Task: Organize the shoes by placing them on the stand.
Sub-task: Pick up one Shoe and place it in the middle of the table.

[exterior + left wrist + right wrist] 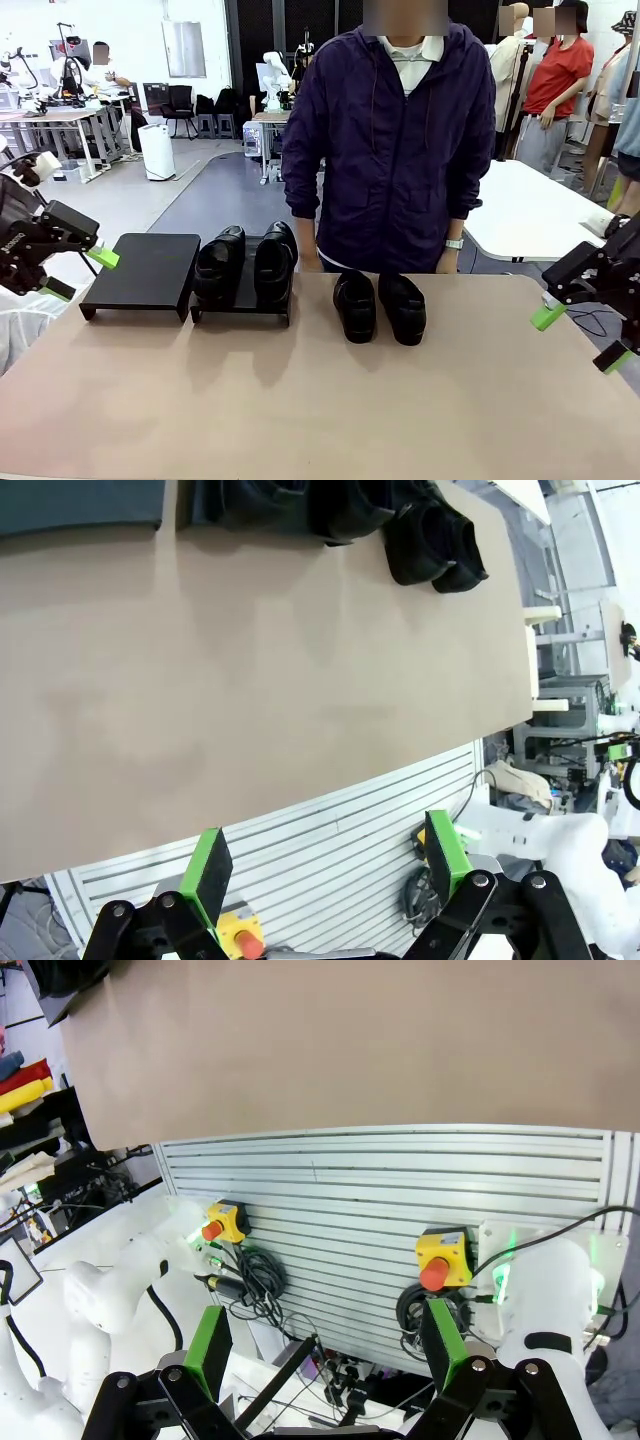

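Two black stand trays sit at the table's far left. The left stand [140, 272] is bare. The right stand [243, 298] carries a pair of glossy black shoes [245, 262], heels toward me. Another pair of shoes [380, 306] rests on the table just right of the stands, in front of the person. My left gripper [80, 273] hangs open off the table's left edge, beside the bare stand. My right gripper [580, 337] hangs open past the right edge. In the left wrist view the open left gripper [328, 860] looks at the table pair [435, 545] and bare stand [80, 505].
A person in a dark purple jacket [400, 150] stands at the far edge behind the loose pair. The tan tabletop [320, 400] stretches wide in front. The right wrist view, with the open right gripper [325, 1345], shows the slatted metal base [400, 1190] with yellow button boxes below the table.
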You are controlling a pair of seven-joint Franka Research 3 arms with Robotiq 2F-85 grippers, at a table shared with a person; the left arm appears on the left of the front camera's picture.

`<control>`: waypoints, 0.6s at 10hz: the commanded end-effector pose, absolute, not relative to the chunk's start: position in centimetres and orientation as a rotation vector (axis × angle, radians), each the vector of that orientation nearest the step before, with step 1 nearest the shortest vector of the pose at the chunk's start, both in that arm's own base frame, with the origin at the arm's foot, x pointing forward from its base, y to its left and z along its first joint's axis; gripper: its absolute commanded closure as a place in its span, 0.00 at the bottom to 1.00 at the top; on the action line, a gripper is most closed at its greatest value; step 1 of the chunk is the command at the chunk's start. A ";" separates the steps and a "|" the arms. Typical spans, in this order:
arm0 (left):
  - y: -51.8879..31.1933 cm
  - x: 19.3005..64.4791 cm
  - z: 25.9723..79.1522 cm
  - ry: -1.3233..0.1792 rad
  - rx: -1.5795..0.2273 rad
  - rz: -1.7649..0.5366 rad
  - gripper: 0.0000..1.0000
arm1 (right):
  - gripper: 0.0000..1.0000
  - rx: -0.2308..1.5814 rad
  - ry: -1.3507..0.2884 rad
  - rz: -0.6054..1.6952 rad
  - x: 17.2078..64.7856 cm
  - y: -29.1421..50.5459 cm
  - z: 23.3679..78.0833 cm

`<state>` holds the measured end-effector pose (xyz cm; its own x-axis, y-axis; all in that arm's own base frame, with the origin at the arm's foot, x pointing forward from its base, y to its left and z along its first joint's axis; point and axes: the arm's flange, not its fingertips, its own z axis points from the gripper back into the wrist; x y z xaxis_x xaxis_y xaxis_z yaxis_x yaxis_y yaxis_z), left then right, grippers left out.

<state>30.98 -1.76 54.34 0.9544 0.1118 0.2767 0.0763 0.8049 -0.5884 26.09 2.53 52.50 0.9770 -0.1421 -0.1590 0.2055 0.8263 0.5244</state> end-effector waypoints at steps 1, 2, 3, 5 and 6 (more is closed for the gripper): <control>-1.6 30.9 54.1 -0.313 -0.655 0.001 0.00 | 0.00 0.443 0.113 -0.264 27.5 4.8 54.5; -1.6 30.9 54.1 -0.313 -0.655 0.001 0.00 | 0.00 0.302 0.099 -0.257 32.5 9.3 55.9; -1.6 30.9 54.1 -0.313 -0.655 0.001 0.00 | 0.00 0.228 0.112 -0.198 36.6 14.5 56.4; -1.6 30.9 54.1 -0.313 -0.655 0.001 0.00 | 0.00 0.030 0.103 -0.123 41.6 25.3 54.4; -1.6 30.9 54.1 -0.313 -0.655 0.001 0.00 | 0.00 -0.055 0.106 -0.086 42.7 30.4 52.4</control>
